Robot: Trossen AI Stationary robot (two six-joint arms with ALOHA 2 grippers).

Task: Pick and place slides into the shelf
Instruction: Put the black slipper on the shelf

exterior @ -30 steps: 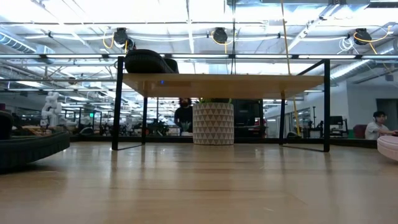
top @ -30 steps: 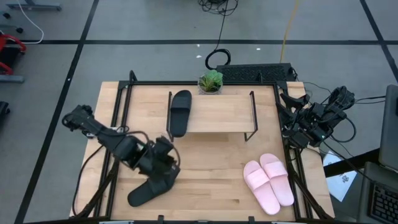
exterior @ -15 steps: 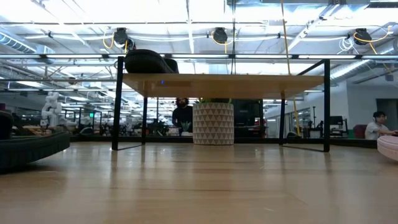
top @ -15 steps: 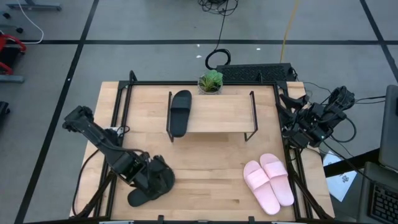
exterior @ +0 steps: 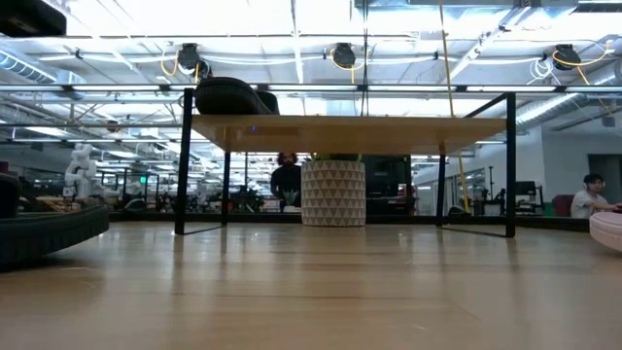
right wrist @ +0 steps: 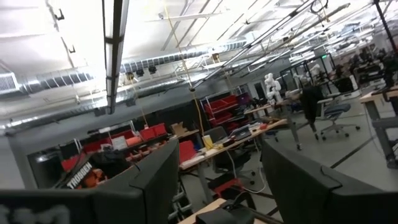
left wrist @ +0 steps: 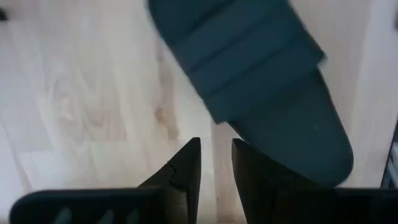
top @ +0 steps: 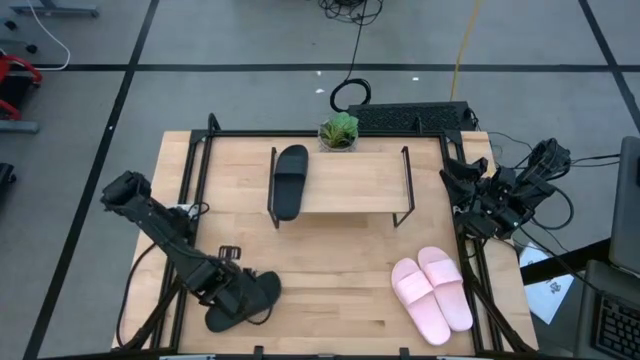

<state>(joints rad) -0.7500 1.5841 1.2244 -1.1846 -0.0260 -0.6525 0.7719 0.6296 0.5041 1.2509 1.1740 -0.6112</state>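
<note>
The black slide [top: 228, 311] on the table [top: 330, 270] is lying at the near left corner, strap up, and the left gripper [top: 243, 291] is hanging right over it. In the left wrist view the two dark fingers [left wrist: 186, 171] are sitting nearly together with only a thin slit between them, holding nothing, with their tips poised just beside the heel end of the same slide [left wrist: 261, 81]. It is looking like a light, rubbery thing with some flex in the sole, so it is likely to sag or swing if pinched at one end; the wide strap, or the sole edge beside it, is probably offering the steadiest hold, and the matte surface should be giving decent grip. Its partner, the other black slide [top: 290, 181], is already lying on the left end of the shelf [top: 350, 185], which is standing at the back of the table in front of a small potted plant [top: 338, 131]. The pink pair [top: 432, 293] is waiting side by side at the near right, well apart from both arms. The right gripper [top: 462, 178] is parked off the table's right edge, fingers spread wide and empty, its wrist camera pointing out into the room.
</note>
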